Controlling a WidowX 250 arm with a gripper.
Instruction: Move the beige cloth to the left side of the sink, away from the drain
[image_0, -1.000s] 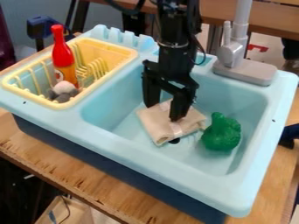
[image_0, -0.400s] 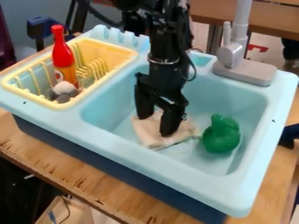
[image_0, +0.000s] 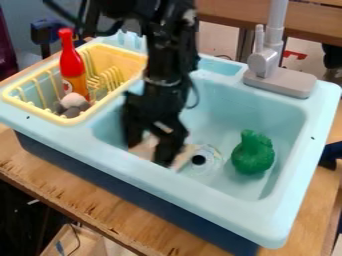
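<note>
The black gripper (image_0: 149, 154) hangs down at the left side of the blue sink basin, its two fingers spread apart. A beige cloth (image_0: 145, 149) lies low in the basin under and between the fingers, partly hidden by them, with its right part showing beside the right finger. To the right of the cloth is the dark drain hole (image_0: 198, 160) with a clear round piece around it. Farther right, a green pepper-like toy (image_0: 252, 153) sits on the basin floor, apart from the gripper.
A yellow dish rack (image_0: 134, 60) stands left of the basin. It holds a red and orange bottle (image_0: 72, 65) and a grey and white item (image_0: 72, 104). The grey faucet (image_0: 266, 60) rises from the sink's back right edge (image_0: 324, 102).
The gripper has moved left and somewhat down in the basin. The cloth has shifted left along with it, uncovering the drain. The green toy stays in about the same place.
</note>
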